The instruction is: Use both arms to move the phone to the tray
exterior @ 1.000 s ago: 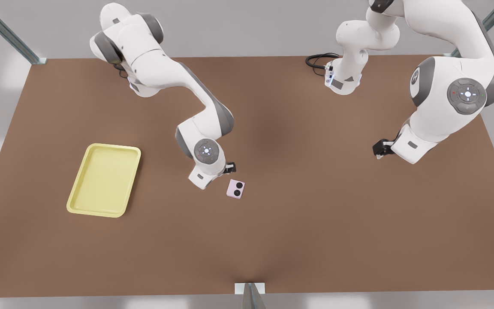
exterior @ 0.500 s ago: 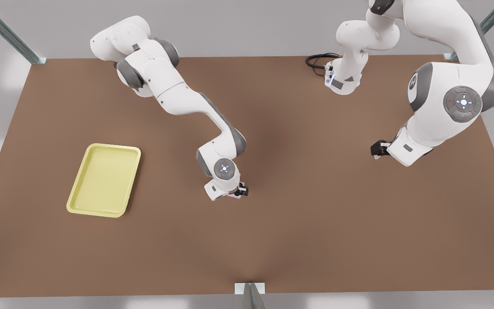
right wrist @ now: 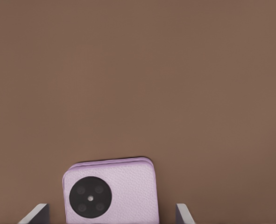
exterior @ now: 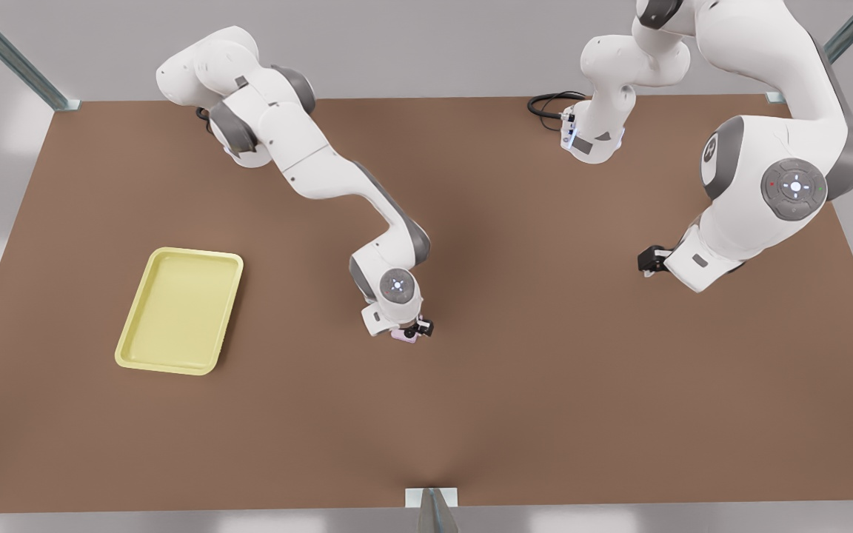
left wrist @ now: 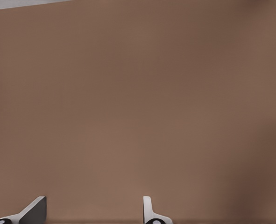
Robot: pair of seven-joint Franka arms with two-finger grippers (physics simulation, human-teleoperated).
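Note:
The pale pink phone lies flat on the brown table, with one black circle showing. My right gripper is open and low over it, one fingertip on each side. In the front view, this gripper sits near the table's middle and covers most of the phone. The pale yellow tray lies well off toward the front view's left, with nothing in it. My left gripper waits above bare table at the front view's right. Its fingers stand open with nothing between them.
A black cable coils at the far edge beside an arm base. A metal bracket sits at the middle of the table's near edge. Bare brown table lies between the phone and the tray.
The right arm has reached over and come down on the phone, which lay uncovered a second ago. The left gripper has drifted slightly toward the front view's left.

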